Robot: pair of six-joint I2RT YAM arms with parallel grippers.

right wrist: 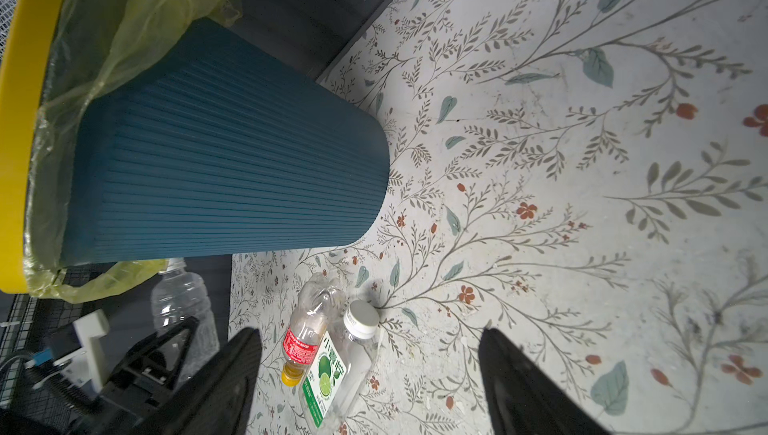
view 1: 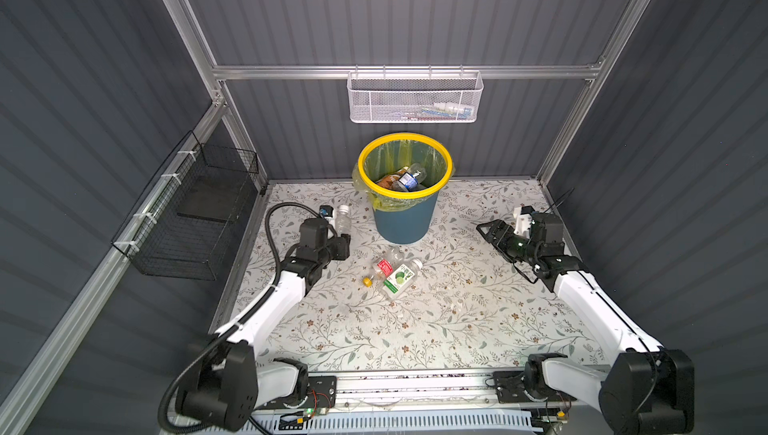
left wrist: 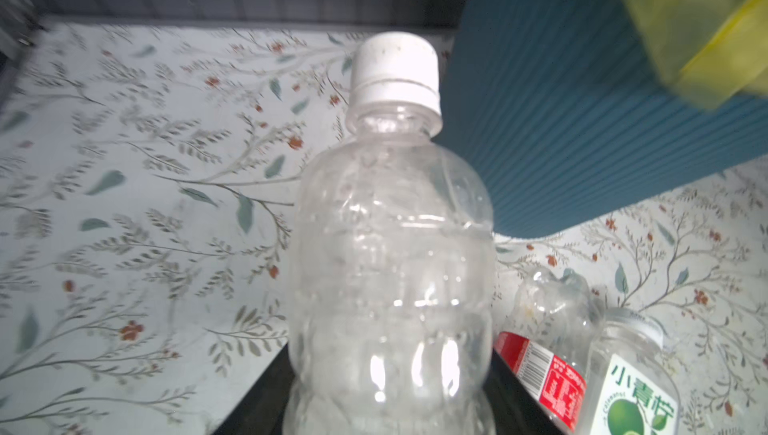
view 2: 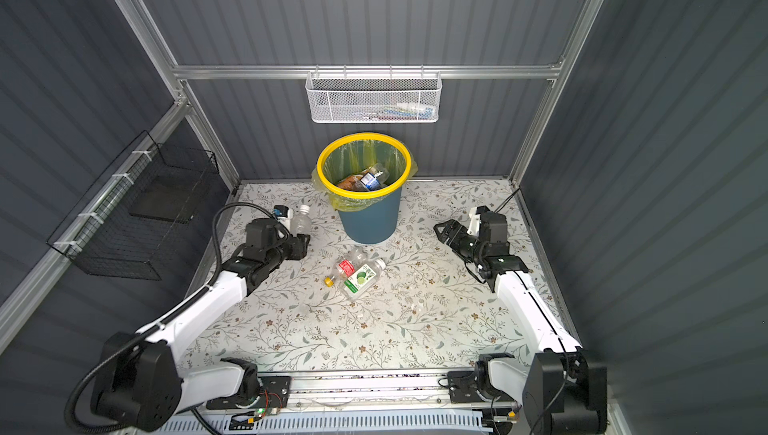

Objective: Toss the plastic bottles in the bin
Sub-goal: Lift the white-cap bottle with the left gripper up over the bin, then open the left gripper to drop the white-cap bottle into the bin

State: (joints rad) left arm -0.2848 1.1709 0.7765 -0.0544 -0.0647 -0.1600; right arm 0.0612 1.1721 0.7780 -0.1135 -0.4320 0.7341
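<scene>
The left hand is closed on a clear bottle with a white cap. The left wrist view shows the bottle's lower body sitting between the two dark fingers. Its long axis runs out from the hand, cap toward the far side and tilted somewhat up.

The bin stands on the worktop near the far wall, just to the right of this hand. Its yellow rim looks higher than the bottle's cap. The next move therefore seems to call for a lift first and then a short carry to the right over the rim. A flat sweep would likely knock the bottle against the ribbed wall.

Several bottles already lie in the liner. The right hand hangs well apart on the right with its jaws spread and nothing between them.

Two more lie touching on the near side of the bin: a red-label bottle and a lime-label bottle. Both lie on a diagonal, nearer the left arm.
</scene>
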